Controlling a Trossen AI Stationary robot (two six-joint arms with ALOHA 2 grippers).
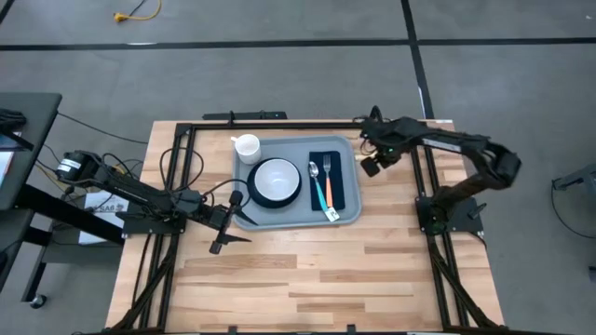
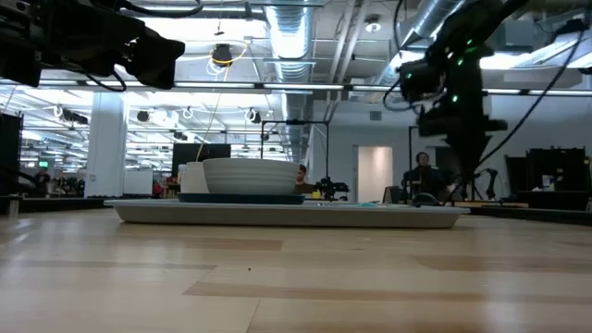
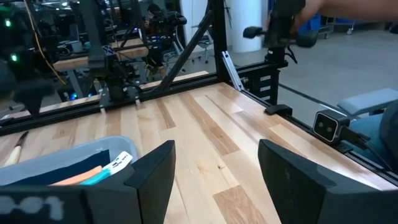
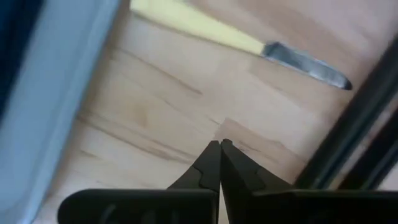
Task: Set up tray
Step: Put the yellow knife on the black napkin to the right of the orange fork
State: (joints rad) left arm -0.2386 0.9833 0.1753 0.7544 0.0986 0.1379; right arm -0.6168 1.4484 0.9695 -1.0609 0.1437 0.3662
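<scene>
The grey-blue tray (image 1: 350, 216) lies at the table's middle. On it a white bowl (image 1: 276, 177) sits on a dark teal plate, and a navy napkin (image 1: 337, 181) carries a fork and a spoon with orange and teal handles (image 1: 323, 197). A white cup (image 1: 247, 147) stands at the tray's far left corner. A yellow-handled knife (image 4: 199, 25) lies flat on the wood just right of the tray. My right gripper (image 1: 371, 166) is shut and empty, raised above the table by the knife (image 4: 219, 146). My left gripper (image 1: 229, 233) is open and empty at the tray's near left corner (image 3: 217, 180).
A black metal frame (image 1: 186, 126) runs along the table's far, left and right edges. Bare wood (image 1: 307, 279) fills the near half of the table. A small camera box (image 3: 326, 126) sits beside the frame rail in the left wrist view. People show in the room beyond.
</scene>
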